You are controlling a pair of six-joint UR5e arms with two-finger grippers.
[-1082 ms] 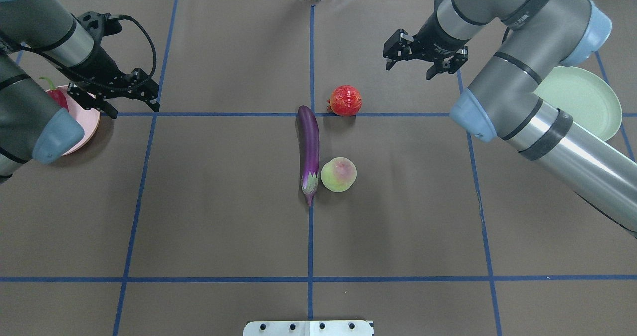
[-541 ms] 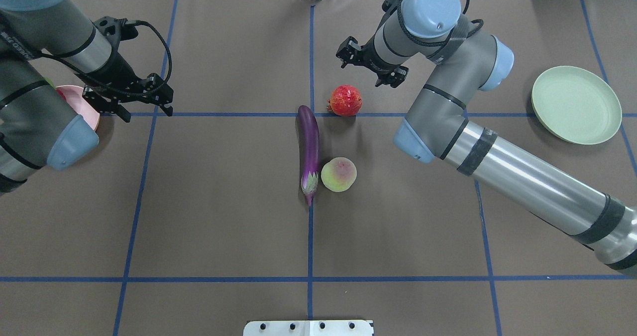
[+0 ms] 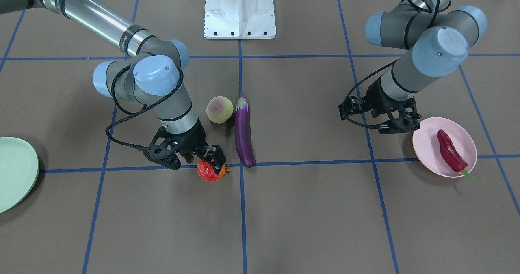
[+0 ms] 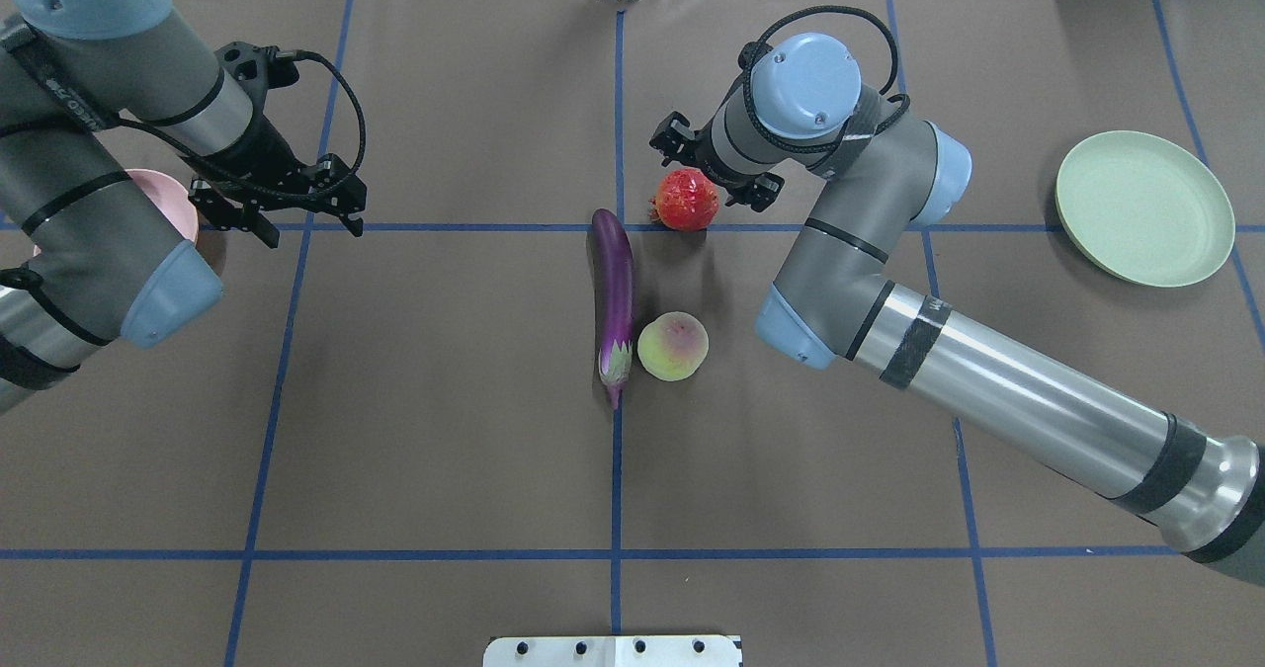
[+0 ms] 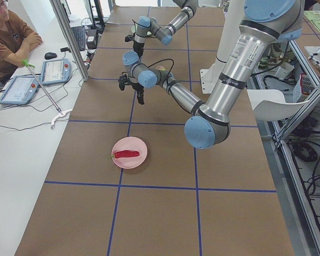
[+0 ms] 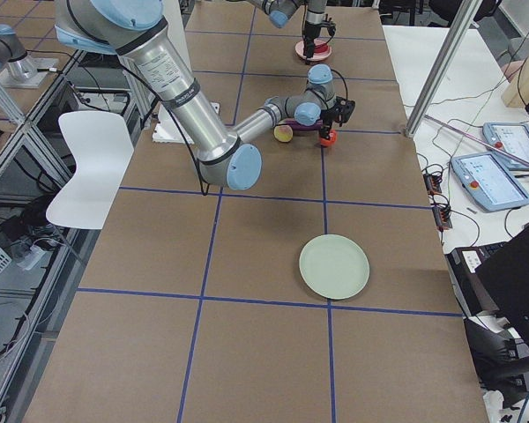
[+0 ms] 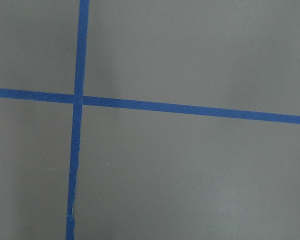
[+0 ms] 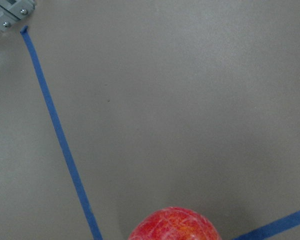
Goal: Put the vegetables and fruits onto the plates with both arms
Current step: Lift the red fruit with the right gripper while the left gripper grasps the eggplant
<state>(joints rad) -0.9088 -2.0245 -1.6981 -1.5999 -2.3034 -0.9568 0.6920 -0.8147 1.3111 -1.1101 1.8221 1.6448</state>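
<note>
Front view: right gripper (image 3: 194,163) fingers spread wide over the red fruit (image 3: 210,172), partly hiding it; left gripper (image 3: 381,121) fingers apart, empty, near pink plate (image 3: 426,146) w/ chili (image 3: 449,151). Overhead: left arm (image 4: 89,193) covers most of this plate, chili hidden. Right wrist: fruit cut at bottom edge.
</note>
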